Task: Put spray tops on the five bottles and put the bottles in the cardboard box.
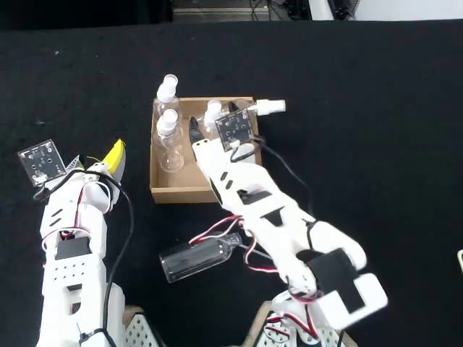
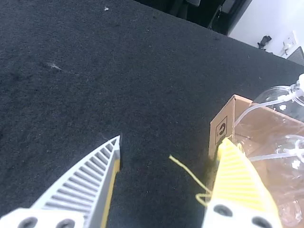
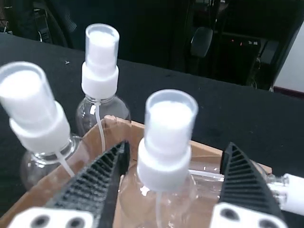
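High view gives us the tally: four bottles at the cardboard box (image 1: 163,189) already wear white spray tops. An upright bottle (image 1: 168,141) stands inside by the left wall. A corner bottle (image 1: 168,92) stands at the far left corner, and we cannot tell whether it is inside or just behind the wall. A tipped bottle (image 1: 266,108) lies at the far right corner with its top poking past the rim. The middle bottle (image 3: 166,142) stands in the box between the black jaws of the right gripper (image 3: 178,146), which are open on either side of it. The fifth bottle (image 1: 199,259) lies on its side on the black table (image 1: 376,108), apart from the box, its neck bare as far as we can see; we judge that capping and boxing it is what is left. The right arm stretches from its base over the box, wrist tilted down. The left gripper (image 2: 171,141) hovers over the table just beside the box, its grey and yellow jaws spread wide and empty
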Available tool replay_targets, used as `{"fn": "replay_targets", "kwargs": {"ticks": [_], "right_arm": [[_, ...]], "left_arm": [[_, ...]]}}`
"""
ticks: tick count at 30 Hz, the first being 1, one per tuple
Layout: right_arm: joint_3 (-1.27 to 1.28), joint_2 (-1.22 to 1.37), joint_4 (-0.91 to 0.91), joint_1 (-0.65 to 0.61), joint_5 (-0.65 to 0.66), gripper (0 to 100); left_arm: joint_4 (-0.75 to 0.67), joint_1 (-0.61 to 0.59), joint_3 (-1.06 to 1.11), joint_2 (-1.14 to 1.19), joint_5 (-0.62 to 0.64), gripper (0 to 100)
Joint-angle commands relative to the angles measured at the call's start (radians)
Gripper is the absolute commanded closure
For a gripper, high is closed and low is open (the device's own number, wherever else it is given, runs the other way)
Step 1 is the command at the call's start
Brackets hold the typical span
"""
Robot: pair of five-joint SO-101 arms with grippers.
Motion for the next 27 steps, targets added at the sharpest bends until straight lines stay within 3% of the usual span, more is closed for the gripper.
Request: {"fn": "replay_targets", "kwargs": {"ticks": [1,5,11,20,27], "right_arm": [[0.007,-0.087,0.003,-0.006,0.000,71.9],[-0.002,-0.110,0.081,-0.003,-0.014,71.9],[-0.067,-0.177,0.298,0.012,-0.160,71.9],[-0.001,-0.499,0.502,0.008,-0.181,71.9],[-0.038,-0.673,0.695,0.137,-0.390,71.9]], "left_arm": [[-0.023,-0.008,-0.022,-0.015,-0.003,70],[-0.023,-0.008,-0.022,-0.015,-0.003,70],[-0.023,-0.008,-0.022,-0.015,-0.003,70],[-0.023,-0.008,-0.022,-0.015,-0.003,70],[-0.023,-0.008,-0.022,-0.015,-0.003,70]]}}
